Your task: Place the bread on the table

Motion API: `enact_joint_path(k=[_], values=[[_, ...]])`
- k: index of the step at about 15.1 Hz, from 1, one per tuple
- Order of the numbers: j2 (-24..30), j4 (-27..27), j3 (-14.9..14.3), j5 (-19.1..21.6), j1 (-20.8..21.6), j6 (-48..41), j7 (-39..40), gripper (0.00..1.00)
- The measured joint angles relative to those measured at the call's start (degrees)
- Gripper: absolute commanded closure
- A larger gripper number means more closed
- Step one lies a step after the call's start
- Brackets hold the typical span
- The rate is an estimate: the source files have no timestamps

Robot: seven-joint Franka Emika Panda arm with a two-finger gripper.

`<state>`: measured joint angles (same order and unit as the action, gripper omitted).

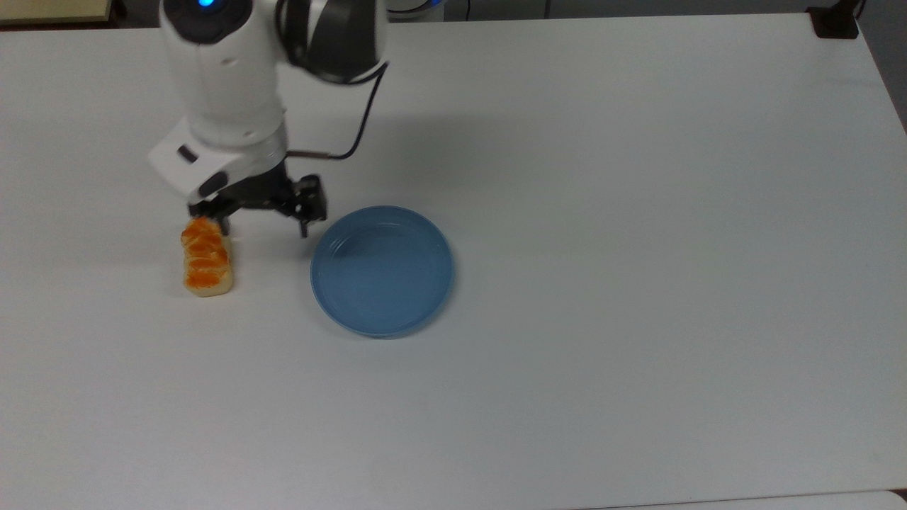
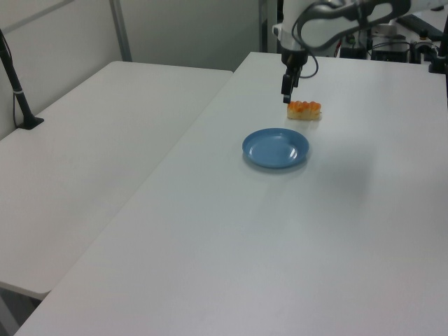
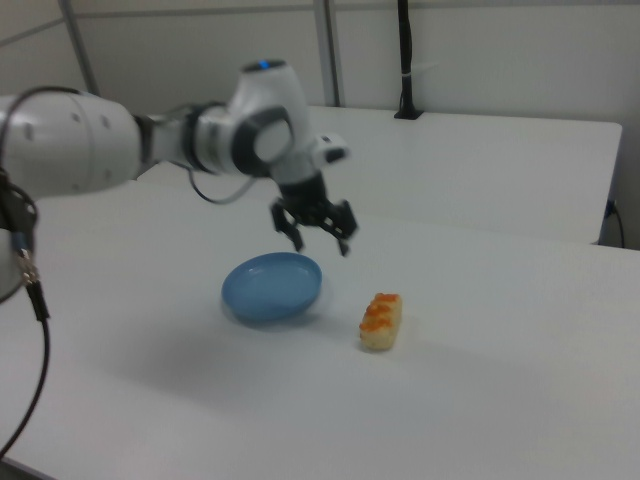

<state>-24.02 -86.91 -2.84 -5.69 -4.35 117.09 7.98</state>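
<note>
Orange-glazed bread set down, tool released above it

Orange glaze is seen on the lumpy top of the bread, which lies flat on the white table, its pale sides resting on the surface. In the top view it is placed toward the table's left edge, well short of the near edge, with its long axis running from far edge to near edge. A round blue plate sits near it, toward the table's middle, apart from the loaf and with nothing in it.

The tool is held above the table with its two dark fingers spread wide and nothing gripped between them. In the top view one fingertip is seen just over the far end of the bread and the other close to the plate's rim. In the right view the tool is shown lifted clear of the surface, above and behind the bread and the plate, with no contact to either. In the left view the tool hangs above and just left of the bread's left end. The white arm is reached in from the table's far edge.
</note>
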Motion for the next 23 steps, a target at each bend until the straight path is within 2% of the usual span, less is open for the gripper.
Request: enact_joint_path(k=[5, 10, 14, 23], values=[[10.1, 0.1, 0.1, 0.1, 7.3, -14.0, -7.3, 0.0], [17.1, -0.3, 0.1, 0.1, 11.0, -22.4, -11.9, 0.0], [18.9, -0.5, 0.0, 0.1, 11.2, -24.2, -12.0, 0.0], [19.2, -0.5, -0.2, 0.2, 10.8, -24.2, -12.0, 0.0]])
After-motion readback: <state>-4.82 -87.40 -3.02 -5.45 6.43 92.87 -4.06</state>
